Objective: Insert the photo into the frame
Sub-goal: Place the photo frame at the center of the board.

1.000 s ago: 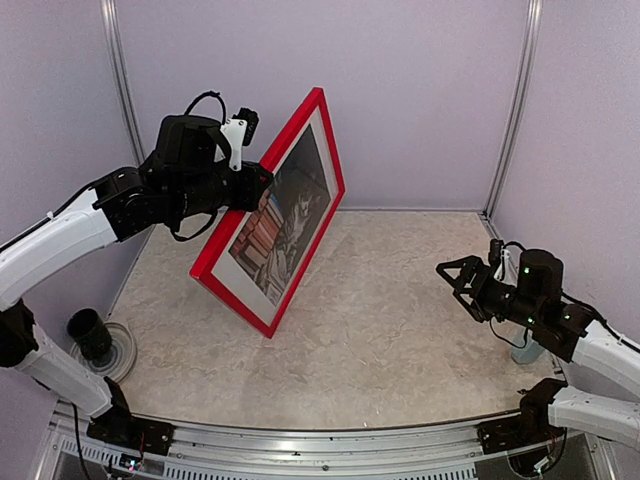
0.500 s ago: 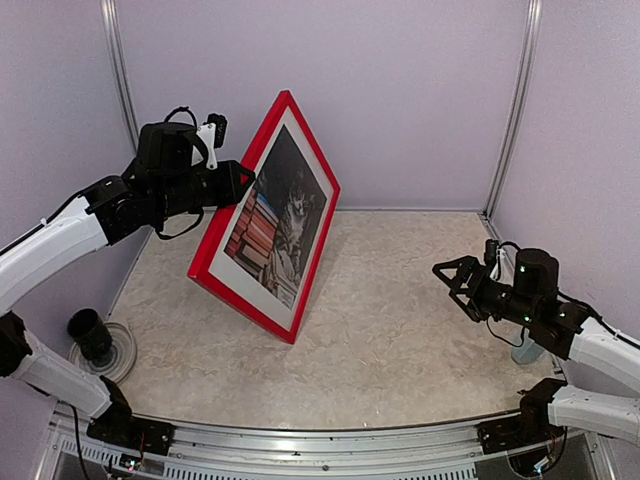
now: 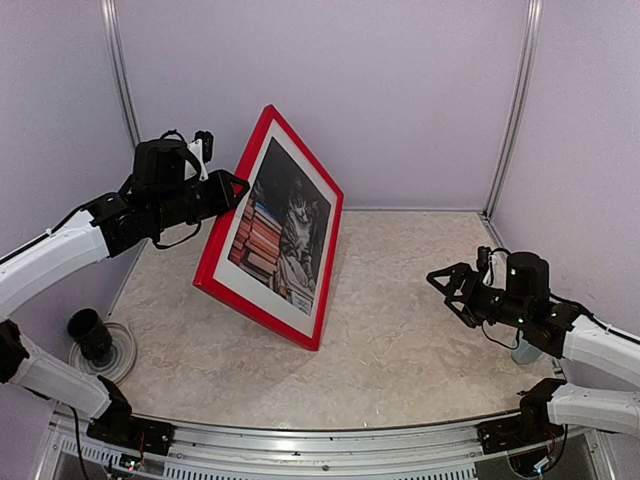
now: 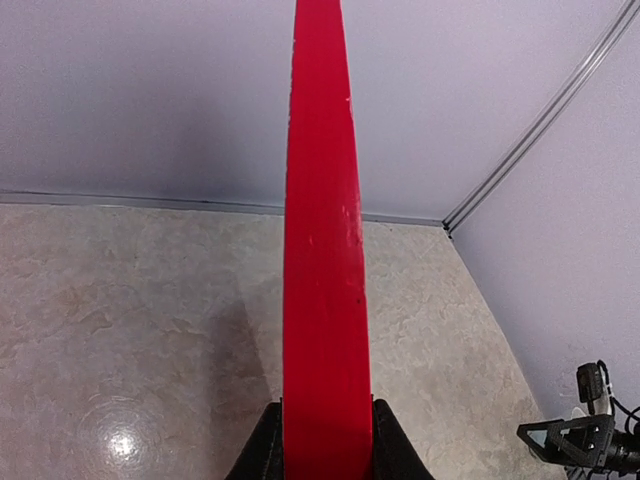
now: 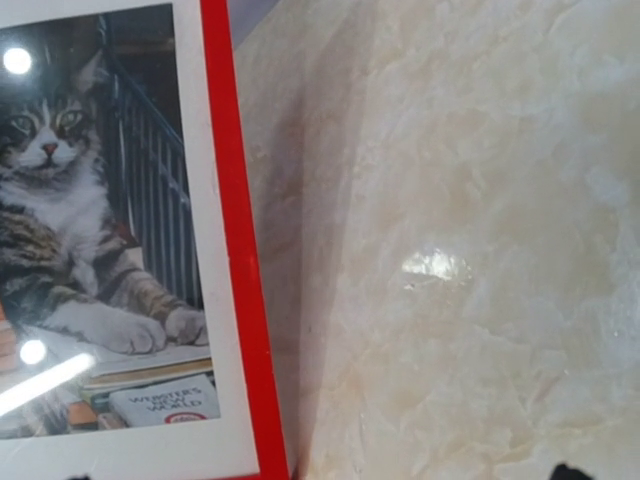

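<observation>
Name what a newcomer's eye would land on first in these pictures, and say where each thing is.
The big red frame stands tilted at the left of the table, the left gripper clamped on its left edge. Inside it, ringed by a white border, the photo shows a tabby cat on stacked books. Far right, the right gripper hangs open and empty above the table.

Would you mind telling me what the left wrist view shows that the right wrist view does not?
Only the left wrist view shows the frame edge-on as a narrow red strip, pinched at the bottom between the left fingers, with the back wall behind it. Only the right wrist view shows the photo of the cat and the white border around it. Both show the red frame and the marbled table.
</observation>
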Robot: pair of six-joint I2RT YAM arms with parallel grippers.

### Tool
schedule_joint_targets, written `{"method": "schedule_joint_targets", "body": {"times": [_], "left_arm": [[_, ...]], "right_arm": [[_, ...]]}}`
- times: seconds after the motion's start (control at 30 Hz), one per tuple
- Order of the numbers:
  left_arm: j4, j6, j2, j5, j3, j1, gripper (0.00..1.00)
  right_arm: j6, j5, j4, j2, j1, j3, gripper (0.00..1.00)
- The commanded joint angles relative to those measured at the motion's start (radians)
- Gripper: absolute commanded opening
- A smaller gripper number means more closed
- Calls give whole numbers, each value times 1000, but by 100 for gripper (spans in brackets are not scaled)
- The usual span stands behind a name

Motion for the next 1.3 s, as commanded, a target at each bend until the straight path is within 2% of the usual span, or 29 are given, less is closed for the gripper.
{"method": "schedule_joint_targets", "body": {"times": [0.0, 0.53, 1.27], "left_arm": [[126, -12, -27, 50, -32, 14, 0], [266, -189, -48, 183, -213, 103, 0], [347, -335, 0, 196, -333, 105, 0]], "right_arm": [[-3, -23, 38, 20, 7, -15, 99], [0, -31, 47, 37, 7, -21, 99], [10, -24, 52, 63, 8, -32, 99]]}}
